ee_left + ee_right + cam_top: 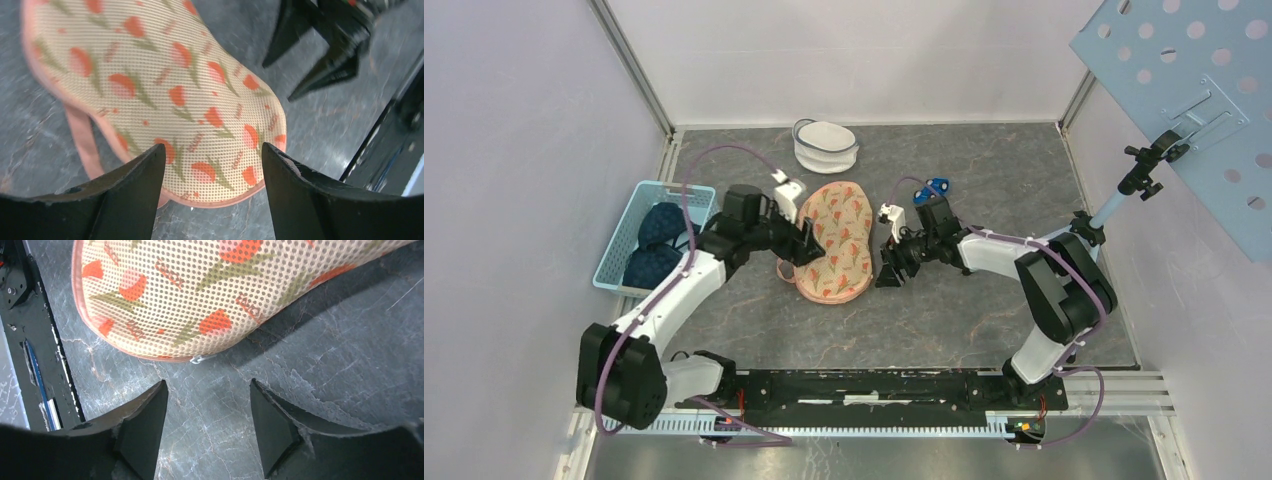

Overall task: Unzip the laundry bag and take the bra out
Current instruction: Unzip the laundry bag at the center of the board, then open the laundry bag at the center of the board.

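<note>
Table (984,180): dark marbled top, white walls on 3 sides, arm bases at near edge.
L arm (674,290): reaches from near-left corner twd table centre.
R arm (1044,270): comes from near-right corner, bent back twd centre.
Laundry bag (839,240): beige mesh w/ orange tulip print and pink trim. Lies flat mid-table, a bit twd far edge, betw. the two grippers. Long axis runs far-to-near.
Basket (616,245): light blue, at left edge of table, w/ dark garments (659,235) inside.
Round case (826,146): white mesh, at far edge near centre, just beyond bag's far end.
Left gripper (212,150): jaws wide apart, nothing in them. Sits at bag's left side, tips over its left half.
Right gripper (207,385): jaws apart, nothing held. Just right of bag's near-right edge, over bare table, not touching bag.
Pink strap (82,140): loop off bag's left edge, lying on table.
Zip pull (200,359): small metal tab at bag's trim, just ahead of R fingertips. Can't tell if zip is shut.
</note>
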